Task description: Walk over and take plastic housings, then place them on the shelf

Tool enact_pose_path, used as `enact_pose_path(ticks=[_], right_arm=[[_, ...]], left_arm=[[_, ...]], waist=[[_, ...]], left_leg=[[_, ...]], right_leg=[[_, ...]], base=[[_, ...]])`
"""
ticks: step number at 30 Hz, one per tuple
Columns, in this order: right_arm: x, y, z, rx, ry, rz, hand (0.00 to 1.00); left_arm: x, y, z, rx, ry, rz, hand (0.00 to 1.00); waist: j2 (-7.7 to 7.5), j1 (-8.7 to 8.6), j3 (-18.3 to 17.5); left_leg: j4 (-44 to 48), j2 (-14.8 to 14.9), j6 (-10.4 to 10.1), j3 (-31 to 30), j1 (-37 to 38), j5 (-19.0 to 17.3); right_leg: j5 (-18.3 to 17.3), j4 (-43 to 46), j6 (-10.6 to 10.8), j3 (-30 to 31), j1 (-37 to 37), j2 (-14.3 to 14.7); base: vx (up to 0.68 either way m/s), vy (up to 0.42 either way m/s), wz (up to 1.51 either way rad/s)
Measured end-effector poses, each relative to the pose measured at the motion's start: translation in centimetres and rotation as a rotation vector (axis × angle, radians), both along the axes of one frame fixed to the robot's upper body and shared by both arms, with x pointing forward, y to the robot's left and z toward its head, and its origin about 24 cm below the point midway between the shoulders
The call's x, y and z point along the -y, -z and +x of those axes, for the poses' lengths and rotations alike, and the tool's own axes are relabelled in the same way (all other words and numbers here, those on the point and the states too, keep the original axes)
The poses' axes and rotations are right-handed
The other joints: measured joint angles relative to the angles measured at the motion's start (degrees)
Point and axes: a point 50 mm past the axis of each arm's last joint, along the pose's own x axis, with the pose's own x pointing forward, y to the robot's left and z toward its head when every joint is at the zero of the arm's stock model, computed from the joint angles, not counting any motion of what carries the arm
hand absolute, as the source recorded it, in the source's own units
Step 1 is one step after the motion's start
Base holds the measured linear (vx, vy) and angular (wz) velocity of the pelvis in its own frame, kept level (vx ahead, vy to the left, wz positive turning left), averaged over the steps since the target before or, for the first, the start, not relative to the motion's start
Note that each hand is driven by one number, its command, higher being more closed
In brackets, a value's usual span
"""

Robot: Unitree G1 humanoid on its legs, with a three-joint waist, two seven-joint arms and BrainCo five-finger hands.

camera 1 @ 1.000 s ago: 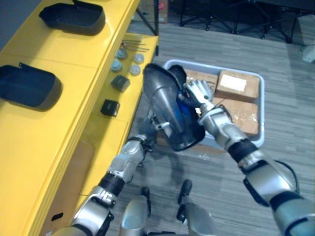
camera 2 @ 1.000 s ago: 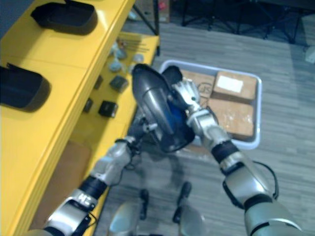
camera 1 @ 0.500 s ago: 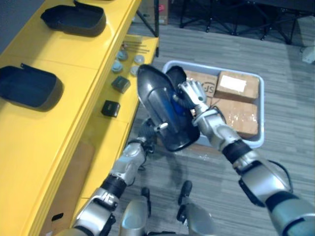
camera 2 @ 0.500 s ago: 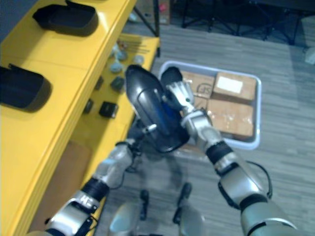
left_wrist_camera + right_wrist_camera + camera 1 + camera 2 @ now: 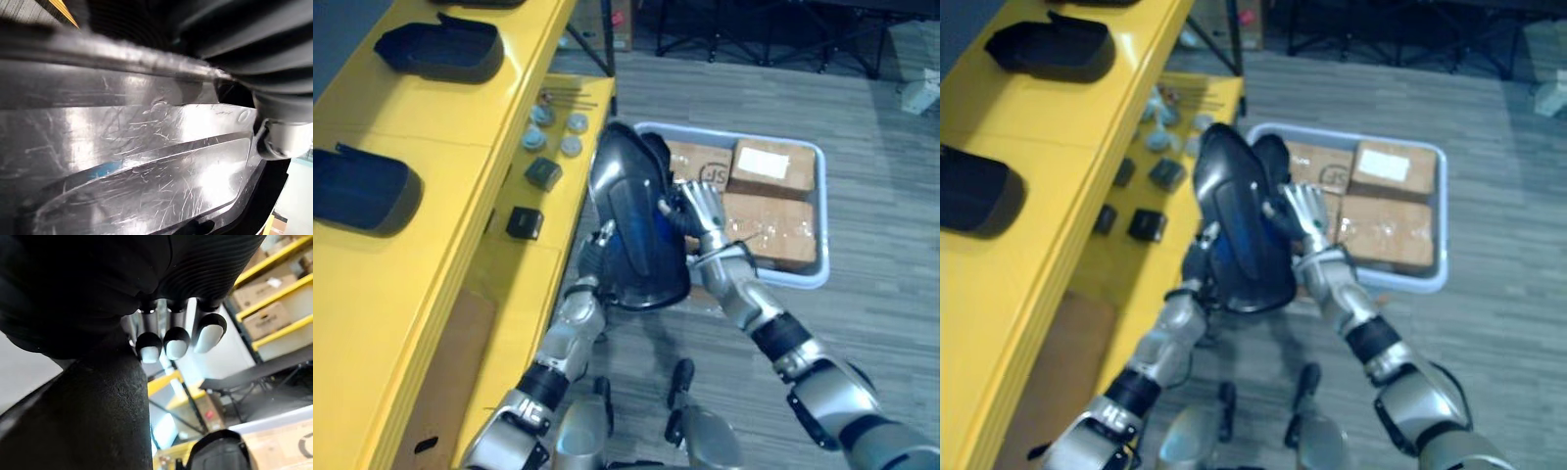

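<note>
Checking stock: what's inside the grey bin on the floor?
Cardboard boxes lie flat in the grey bin, plus a dark rounded piece by its left rim. The held housing and right hand cover the bin's left side, so anything there is hidden.

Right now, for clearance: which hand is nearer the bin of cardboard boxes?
Right. The right hand holds the rim of the plastic housing close by the bin; the left hand is across the housing, toward the yellow shelf.
</note>
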Motion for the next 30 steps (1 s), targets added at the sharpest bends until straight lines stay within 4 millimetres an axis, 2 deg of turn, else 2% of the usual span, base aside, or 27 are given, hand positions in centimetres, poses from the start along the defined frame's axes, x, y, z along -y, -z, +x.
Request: enact_pose_path(ticks=[5,13,19,26,27,30], right_arm=[[0.2,0.2,-0.8,0.021,0.001,0.052,1.00],[0.9,0.8,-1.8,0.066,-0.020,0.088,1.00],[1.1,0.8,-1.9,0.077,-0.033,0.083,1.00],[1.0,1.1,-1.7,0.113,-0.055,0.048,1.00],[0.9,0.9,-1.5,0.118,-0.066,0.027,0.00],[0.7,0.3,-1.1,0.126,-0.091,0.016,0.00]], left_arm=[[0.0,-0.6,-0.5,0.038,-0.021,0.033,1.00],[0.1,-0.7,-1.0,0.061,-0.006,0.057,1.00],[0.0,-0.6,-1.0,0.079,0.061,0.093,1.00],[-0.4,-0.3,-1.2,0.088,0.116,0.161,1.00],[-0.5,-0.3,-1.1,0.089,0.123,0.172,1.00],[-0.6,-0.6,-0.9,0.098,0.127,0.184,1.00]], waist=[[-0.10,-0.83,-0.1],[-0.28,-1.13,-0.1],[-0.82,-1.80,-0.4],[-0.90,-1.83,-0.5],[-0.91,-1.83,-0.5],[-0.91,-1.79,-0.5]], left_leg=[[-0.4,0.0,0.1,0.9,0.9,-0.2],[0.9,0.7,0.1,2.4,1.0,-1.4],[1.1,0.7,0.1,2.3,0.8,-1.4],[1.2,0.6,0.1,2.1,0.6,-1.4],[1.2,0.6,0.1,2.0,0.6,-1.4],[1.5,0.5,0.1,1.5,0.3,-1.4]], right_leg=[[0.2,0.0,0.2,1.5,0.0,0.0],[0.4,-0.1,0.0,3.0,0.0,0.6],[0.6,-0.1,0.1,3.0,-0.2,0.6],[0.6,-0.1,0.1,2.7,-0.2,0.5],[0.6,-0.1,0.1,2.6,-0.2,0.5],[0.6,-0.1,0.1,2.2,0.0,0.5]], base=[[-0.01,0.062,-0.12],[-0.04,0.046,-0.12],[-0.04,0.051,0.00],[-0.02,0.053,0.02],[-0.03,0.051,0.03],[-0.03,0.046,0.09]])
